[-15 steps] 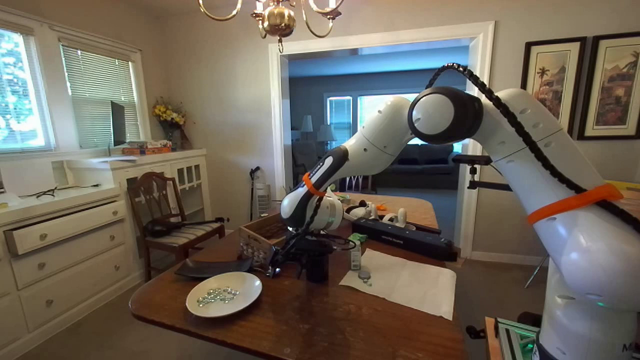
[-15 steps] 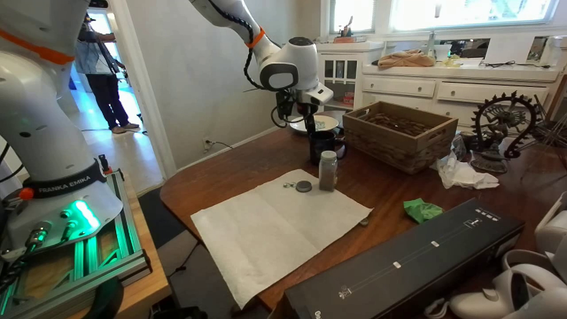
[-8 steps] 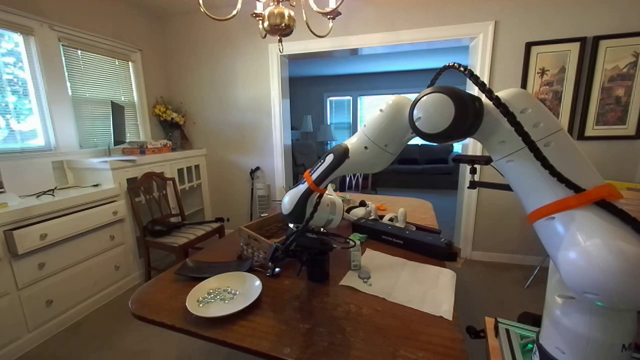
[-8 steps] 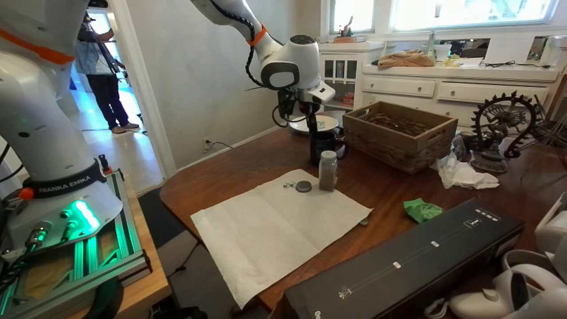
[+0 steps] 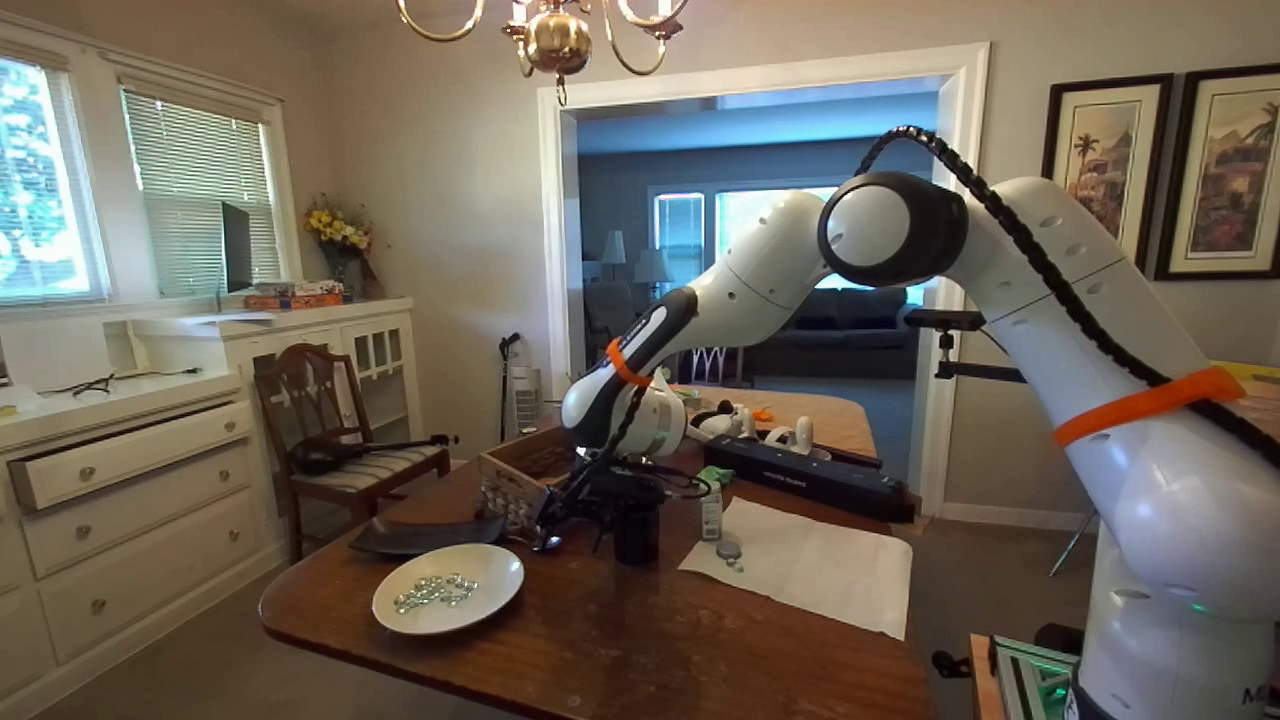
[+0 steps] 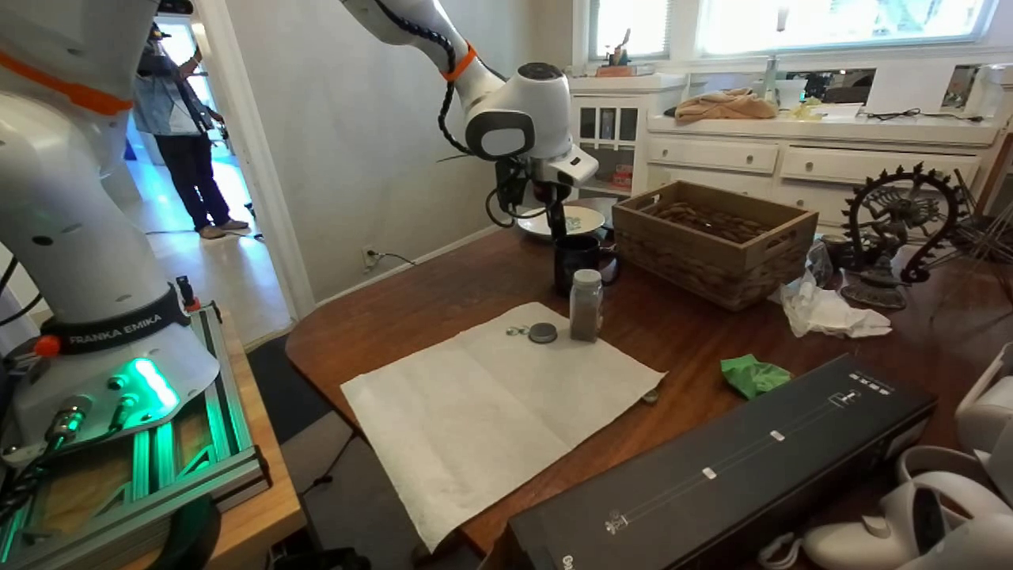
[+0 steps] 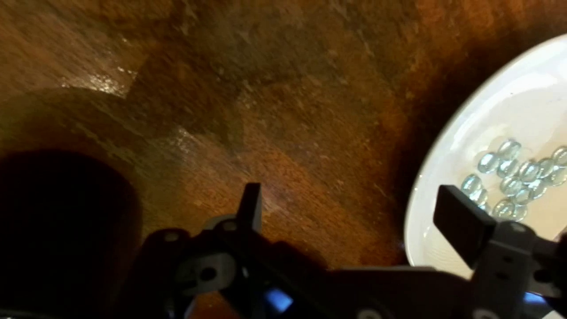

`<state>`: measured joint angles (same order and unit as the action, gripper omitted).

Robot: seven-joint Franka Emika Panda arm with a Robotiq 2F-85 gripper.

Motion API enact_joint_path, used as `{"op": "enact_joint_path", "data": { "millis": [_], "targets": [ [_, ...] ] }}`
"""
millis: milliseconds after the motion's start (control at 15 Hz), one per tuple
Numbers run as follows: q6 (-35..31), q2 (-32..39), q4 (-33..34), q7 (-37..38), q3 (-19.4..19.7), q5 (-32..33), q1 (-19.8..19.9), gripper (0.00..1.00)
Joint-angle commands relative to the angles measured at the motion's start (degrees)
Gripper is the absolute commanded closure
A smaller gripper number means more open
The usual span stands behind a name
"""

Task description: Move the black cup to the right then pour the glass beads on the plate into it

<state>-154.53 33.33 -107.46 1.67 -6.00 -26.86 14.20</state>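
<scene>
The black cup [image 5: 637, 540] stands upright on the table in both exterior views [image 6: 576, 267]; a handle shows on it. In the wrist view it is the dark round shape [image 7: 66, 230] at the left, outside the jaws. The white plate [image 5: 490, 600] holds the pale greenish glass beads [image 5: 437, 592]. In the wrist view the plate [image 7: 427, 221] and beads [image 7: 527, 177] are at the right. My gripper [image 7: 347, 206] is open with nothing between its fingers; the right finger overlaps the plate's rim. In an exterior view the gripper [image 5: 575, 530] is low, between cup and plate.
A woven basket [image 6: 712, 265] stands beside the cup. A glass jar [image 6: 586, 309] and a grey lid [image 6: 543, 333] are near the white mat [image 6: 491, 419]. A dark tray [image 5: 425, 537] lies behind the plate. A long black box [image 6: 728, 467] is farther along the table.
The arm has shifted very slightly over the last second and is nearly still since half a second ago. The cup, plate and beads show no clear movement.
</scene>
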Motion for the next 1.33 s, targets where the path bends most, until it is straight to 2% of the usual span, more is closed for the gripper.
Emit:
{"op": "enact_joint_path", "data": {
  "millis": [0,200,400,733,1267],
  "targets": [
    [-1.3,1.1,0.7,-2.8,-2.9,-3.7,1.2,0.0],
    [-3.0,1.5,0.3,-2.5,-3.6,-5.4,1.1,0.0],
    [-5.4,2.7,0.6,-3.9,-5.2,-8.2,2.7,0.0],
    [-7.6,5.2,2.3,-10.2,-9.3,-14.2,6.2,0.0],
    [-6.4,8.7,5.3,-15.4,-9.9,-17.7,6.8,0.02]
  ]
}}
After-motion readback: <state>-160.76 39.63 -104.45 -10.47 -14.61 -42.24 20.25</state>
